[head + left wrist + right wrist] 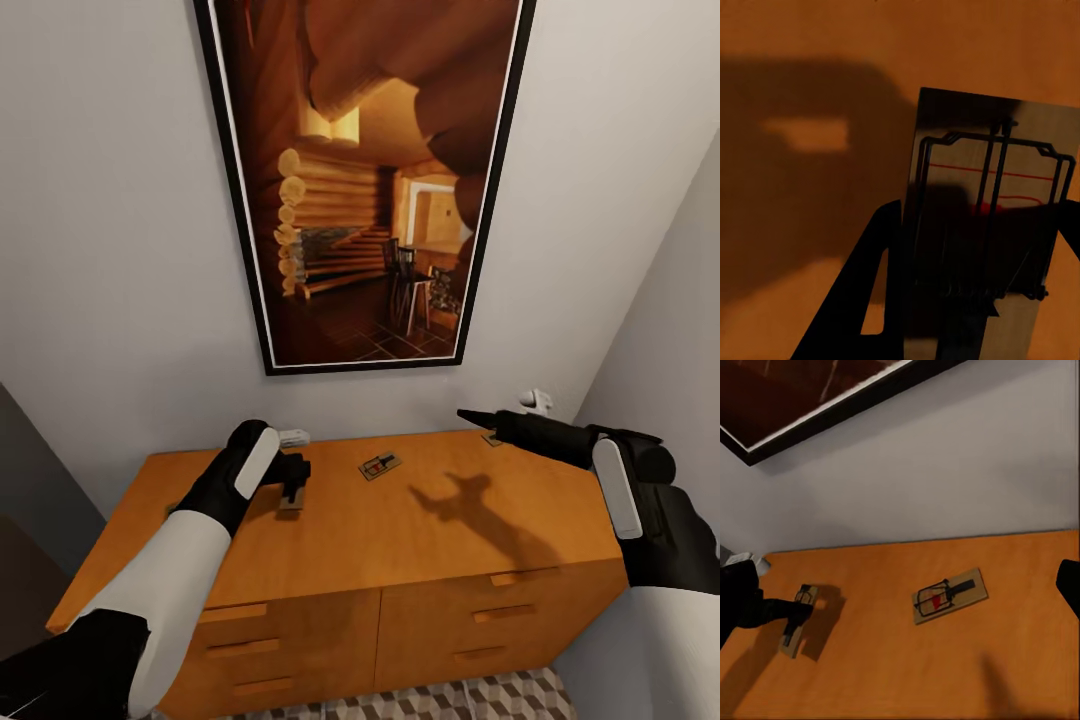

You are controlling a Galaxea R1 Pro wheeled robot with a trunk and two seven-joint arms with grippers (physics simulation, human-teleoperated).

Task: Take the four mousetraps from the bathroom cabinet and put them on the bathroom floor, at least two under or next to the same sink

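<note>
cabinet (pixel 340 540): we face the wide orange-brown unit against the white wall; flat tabletop, wooden bar-handle drawers in the front, all closed, so we can't tell what's inside.
mousetrap under left pincer (pixel 291 501): lies flat on the tabletop towards its left side. In the left wrist view (pixel 982 225) its long axis runs along the fingers. Tan board, dark wire bar, thin red lines, red mark mid-board, part in shadow.
middle mousetrap (pixel 380 465): flat on the tabletop, towards the back, clear of both arms. Long axis skewed against the cabinet's back edge. In the right wrist view (pixel 949 595) we see a tan rectangle, dark wire at one end, red spot in the middle.
third mousetrap (pixel 491 439): only a corner shows, at the back right of the tabletop, behind the right pincer; we can't tell its heading.
left pincer (pixel 293 485): pointed down at the first trap, dark fingers (pixel 847 315) standing to either side of the board; we can't tell whether they grip it.
right pincer (pixel 470 415): hovers above the back right of the tabletop, pointing left, holding nothing; fingers are wide apart, shadow on the wood below.
bathroom floor (pixel 480 700): strip of cube-pattern tile in front of the cabinet.
wall: a framed picture (pixel 365 180) of a log interior hangs above the cabinet.
</note>
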